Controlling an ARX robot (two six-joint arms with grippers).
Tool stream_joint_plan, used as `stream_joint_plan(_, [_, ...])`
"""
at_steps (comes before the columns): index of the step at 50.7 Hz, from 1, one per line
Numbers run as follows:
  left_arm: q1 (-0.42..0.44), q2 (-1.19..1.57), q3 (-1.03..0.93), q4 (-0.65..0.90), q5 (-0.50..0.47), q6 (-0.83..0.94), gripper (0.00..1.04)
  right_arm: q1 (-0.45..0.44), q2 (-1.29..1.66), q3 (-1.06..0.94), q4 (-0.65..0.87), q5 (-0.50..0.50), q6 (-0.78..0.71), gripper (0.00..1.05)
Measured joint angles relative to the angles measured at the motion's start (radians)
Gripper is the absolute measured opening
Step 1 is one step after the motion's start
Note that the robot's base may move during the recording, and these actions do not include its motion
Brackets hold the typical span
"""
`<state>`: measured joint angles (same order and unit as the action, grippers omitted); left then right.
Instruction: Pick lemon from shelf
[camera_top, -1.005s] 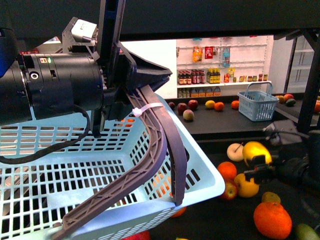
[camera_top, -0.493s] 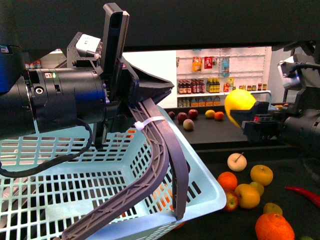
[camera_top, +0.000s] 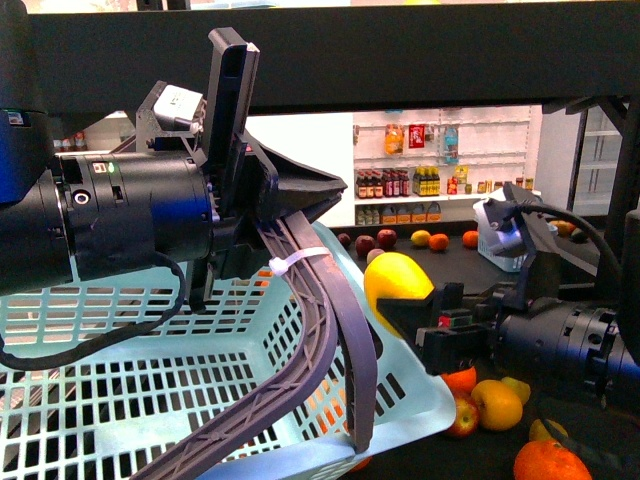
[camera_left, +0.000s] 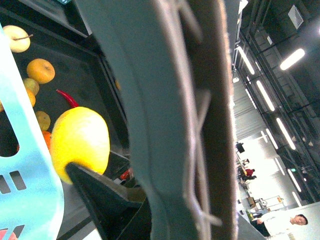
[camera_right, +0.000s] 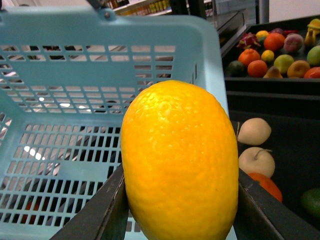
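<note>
My right gripper (camera_top: 408, 300) is shut on the lemon (camera_top: 395, 280), a dimpled bright yellow oval, and holds it in the air right beside the near rim of the light blue basket (camera_top: 130, 370). In the right wrist view the lemon (camera_right: 180, 160) fills the gap between the dark fingers (camera_right: 95, 220), with the basket (camera_right: 65, 125) just beyond it. My left gripper (camera_top: 290, 215) is shut on the grey-brown basket handle (camera_top: 325, 330) and holds the basket up. The left wrist view shows the handle (camera_left: 175, 125) close up and the lemon (camera_left: 80, 142). The black shelf (camera_top: 400, 60) frames the scene.
Below my right arm a black tray tier holds oranges (camera_top: 545, 462), a yellow-orange fruit (camera_top: 497, 403) and an apple. A farther tier (camera_top: 450, 250) holds more fruit and a small blue basket (camera_top: 500, 245). White wall shelves of bottles (camera_top: 420, 150) stand behind. A red chili (camera_left: 67, 98) lies on the tray.
My right gripper lifted the lemon from over the fruit tray, then carried it left and down to the basket's rim. The left arm and basket stayed nearly in place.
</note>
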<state>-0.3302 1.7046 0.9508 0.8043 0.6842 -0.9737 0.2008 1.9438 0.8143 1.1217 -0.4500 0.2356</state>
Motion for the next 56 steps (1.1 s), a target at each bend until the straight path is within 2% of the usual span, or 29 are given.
stream_joint_plan(17, [0.0, 0.0, 0.0, 0.0, 0.0, 0.0, 0.07, 0.064, 0.023, -0.026, -0.028, -0.007, -0.055, 0.48])
stream_joint_plan(23, [0.0, 0.0, 0.0, 0.0, 0.0, 0.0, 0.07, 0.07, 0.023, -0.034, -0.035, -0.01, -0.076, 0.65])
stream_joint_plan(29, [0.0, 0.0, 0.0, 0.0, 0.0, 0.0, 0.07, 0.07, 0.023, -0.038, -0.017, -0.001, -0.079, 0.87])
stream_joint_plan(33, [0.0, 0.0, 0.0, 0.0, 0.005, -0.002, 0.07, 0.067, 0.023, -0.038, -0.001, -0.002, -0.077, 0.96])
stream_joint_plan(39, [0.0, 0.0, 0.001, -0.001, -0.003, 0.003, 0.07, 0.053, 0.026, -0.038, 0.037, 0.011, -0.052, 0.97])
stream_joint_plan(44, [0.0, 0.0, 0.001, -0.001, -0.004, 0.002, 0.07, 0.026, 0.042, -0.018, 0.049, 0.067, -0.014, 0.97])
stream_joint_plan(52, [0.0, 0.0, 0.001, -0.001, -0.002, 0.0, 0.07, -0.1, 0.171, 0.113, -0.023, 0.288, 0.037, 0.97])
stream_joint_plan(56, [0.0, 0.0, 0.001, -0.001, 0.0, 0.0, 0.07, -0.148, 0.262, 0.169, -0.068, 0.336, 0.015, 0.97])
